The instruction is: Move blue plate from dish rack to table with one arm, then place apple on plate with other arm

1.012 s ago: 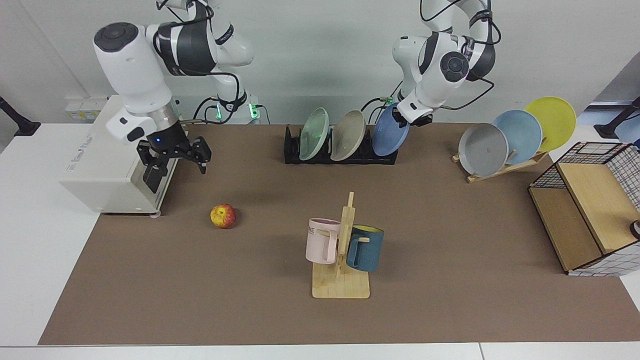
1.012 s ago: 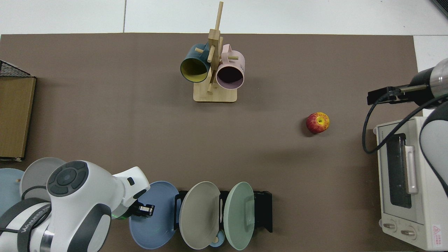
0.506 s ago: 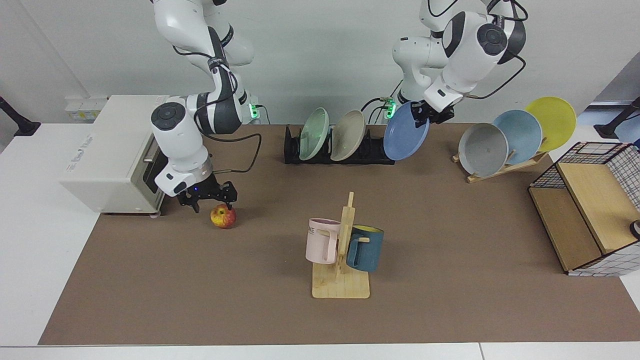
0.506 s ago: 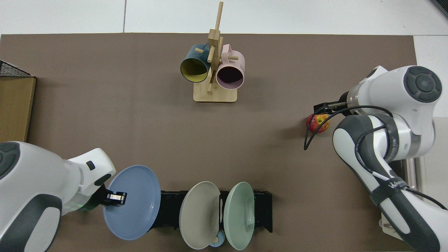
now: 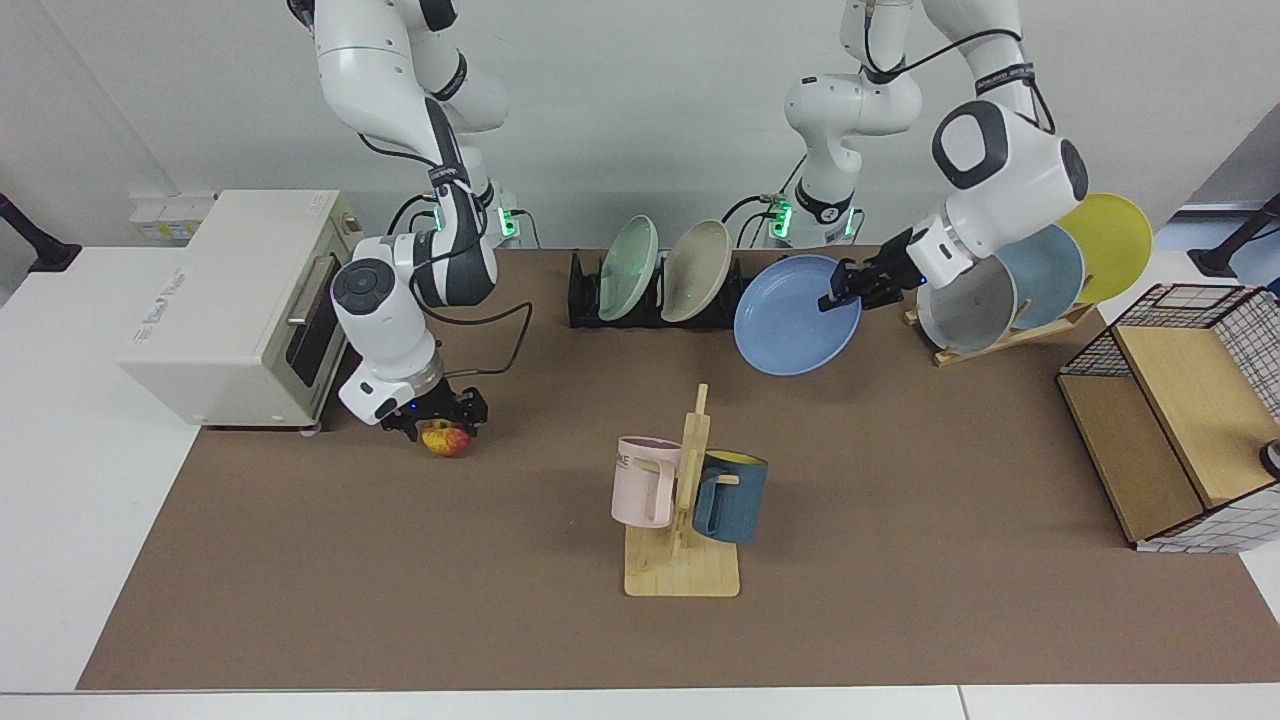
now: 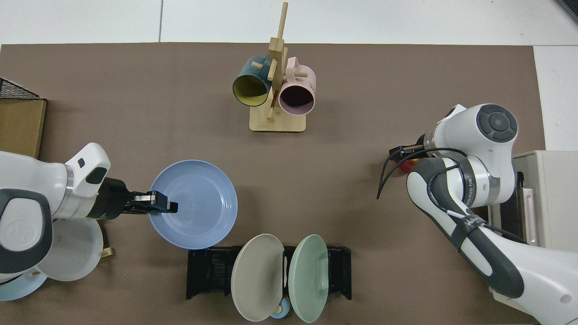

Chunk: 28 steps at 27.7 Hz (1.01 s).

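Up above the table (image 5: 300, 600), the left gripper (image 5: 848, 288) has its fingers clamped on the rim of the blue plate (image 5: 795, 330), which hangs tilted in the air, clear of the dish rack (image 5: 590, 305) and just to the side of it nearest the wooden plate stand (image 5: 985, 345). From overhead the plate (image 6: 198, 205) sits a little out from the rack (image 6: 207, 273) toward the mug tree (image 6: 275, 122), with the gripper (image 6: 160, 207) biting its edge on the side away from the apple. Left in the rack are a beige plate (image 5: 695, 270) and a pale green plate (image 5: 628, 268), both standing on edge in their slots.

Well away from the rack, near the toaster oven (image 5: 230, 300), the right gripper (image 5: 440, 420) is down over the apple (image 5: 447, 440), which rests on the mat. Its fingers straddle the fruit, but I cannot tell whether they are pressing on it or just around it. Overhead, only a sliver of the apple (image 6: 406, 166) shows beneath that gripper (image 6: 403, 153).

In front of the rack, toward the table's near edge, the mug tree (image 5: 683, 570) holds a pink mug (image 5: 645, 480) and a dark blue mug (image 5: 730, 497).
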### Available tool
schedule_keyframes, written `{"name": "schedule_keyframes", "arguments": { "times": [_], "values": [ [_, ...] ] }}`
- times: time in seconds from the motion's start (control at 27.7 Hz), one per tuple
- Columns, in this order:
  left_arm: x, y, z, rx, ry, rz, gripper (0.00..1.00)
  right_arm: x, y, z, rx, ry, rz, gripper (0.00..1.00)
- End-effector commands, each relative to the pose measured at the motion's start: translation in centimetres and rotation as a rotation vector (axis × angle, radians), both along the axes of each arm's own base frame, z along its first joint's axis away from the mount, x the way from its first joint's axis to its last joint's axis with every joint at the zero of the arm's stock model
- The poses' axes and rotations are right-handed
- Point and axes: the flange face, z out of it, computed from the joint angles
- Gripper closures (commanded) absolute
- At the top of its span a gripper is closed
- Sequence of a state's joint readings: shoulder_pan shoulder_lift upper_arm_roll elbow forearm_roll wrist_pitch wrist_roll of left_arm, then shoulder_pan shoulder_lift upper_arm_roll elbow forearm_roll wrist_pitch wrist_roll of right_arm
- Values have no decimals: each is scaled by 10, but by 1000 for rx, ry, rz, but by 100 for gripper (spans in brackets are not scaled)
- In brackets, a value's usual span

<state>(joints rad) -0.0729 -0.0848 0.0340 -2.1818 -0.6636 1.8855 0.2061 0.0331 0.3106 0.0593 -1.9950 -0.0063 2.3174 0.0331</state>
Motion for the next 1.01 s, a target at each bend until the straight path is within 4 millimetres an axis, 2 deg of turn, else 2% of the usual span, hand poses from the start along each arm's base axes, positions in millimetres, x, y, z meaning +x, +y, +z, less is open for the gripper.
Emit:
{"name": "schedule_keyframes", "arguments": {
  "times": [0.0, 0.07, 0.14, 0.22, 0.29, 0.4, 0.58, 0.65, 0.72, 0.8, 0.94, 0.98],
  "values": [
    [30, -15, -34, -76, -53, 29, 100, -1, -5, -11, -4, -1, -17, 16],
    [35, -22, -46, -97, -54, 50, 100, -1, -2, -11, -4, 1, -14, 38],
    [39, -31, -67, -98, -36, 50, 100, -2, -1, -12, -4, 6, -21, 64],
    [44, -49, -73, -82, -68, 44, 100, -1, -1, -12, -4, 13, -25, 78],
    [48, -68, -71, -69, -116, 58, 100, 1, 0, -6, -4, 9, -22, 81],
    [48, -97, -77, -60, -135, 39, 100, 5, 0, 12, -9, 17, -13, 81],
    [42, -136, -86, -22, -173, 12, 99, 18, 0, 76, -18, 21, -9, 82],
    [39, -151, -89, -2, -189, 21, 77, 20, 2, 99, -48, 18, 12, 84],
    [36, -156, -94, 17, -195, 32, 71, 19, 2, 117, -71, 0, 25, 84],
    [36, -156, -97, 22, -183, 44, 61, 15, 2, 135, -74, -20, 27, 84],
    [34, -159, -98, 24, -182, 42, 27, 5, 3, 171, -76, -51, 28, 85],
    [35, -159, -97, 28, -185, 40, 22, 2, 3, 180, -78, -58, 29, 86]
  ]
}}
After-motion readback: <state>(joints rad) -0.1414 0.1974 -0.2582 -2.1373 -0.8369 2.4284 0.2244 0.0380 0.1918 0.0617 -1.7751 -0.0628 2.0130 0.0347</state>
